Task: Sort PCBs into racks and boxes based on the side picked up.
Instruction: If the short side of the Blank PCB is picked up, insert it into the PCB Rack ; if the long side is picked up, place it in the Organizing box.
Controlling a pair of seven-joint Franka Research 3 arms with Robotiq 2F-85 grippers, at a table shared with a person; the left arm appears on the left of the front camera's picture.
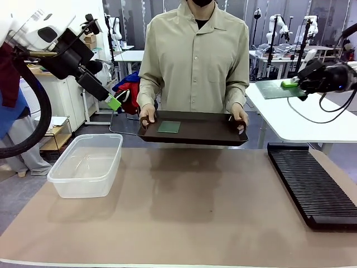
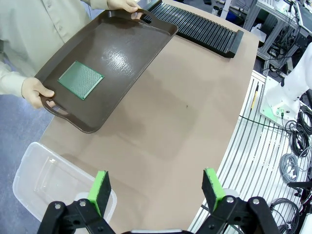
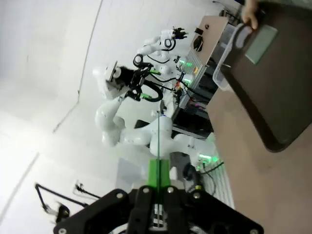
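Observation:
A person holds a dark brown tray (image 1: 212,133) over the table's far edge, and one green PCB (image 1: 168,127) lies flat on it. My left gripper (image 1: 115,101) hangs open, high at the left, above the clear box (image 1: 86,164). From the left wrist view, the open gripper (image 2: 157,187) looks down on the tray (image 2: 122,53), its PCB (image 2: 81,80), the box (image 2: 44,183) and the rack (image 2: 204,30). My right gripper (image 1: 290,84) is raised at the far right, shut on a second PCB (image 1: 273,89), which appears edge-on (image 3: 159,139) in the right wrist view. The black slotted rack (image 1: 312,181) lies at the table's right.
The person's hands (image 1: 147,118) grip both tray handles. The brown table top (image 1: 189,212) lies bare between box and rack. White tables and other equipment stand behind the person. The tray (image 3: 278,92) and box (image 3: 226,53) also appear sideways in the right wrist view.

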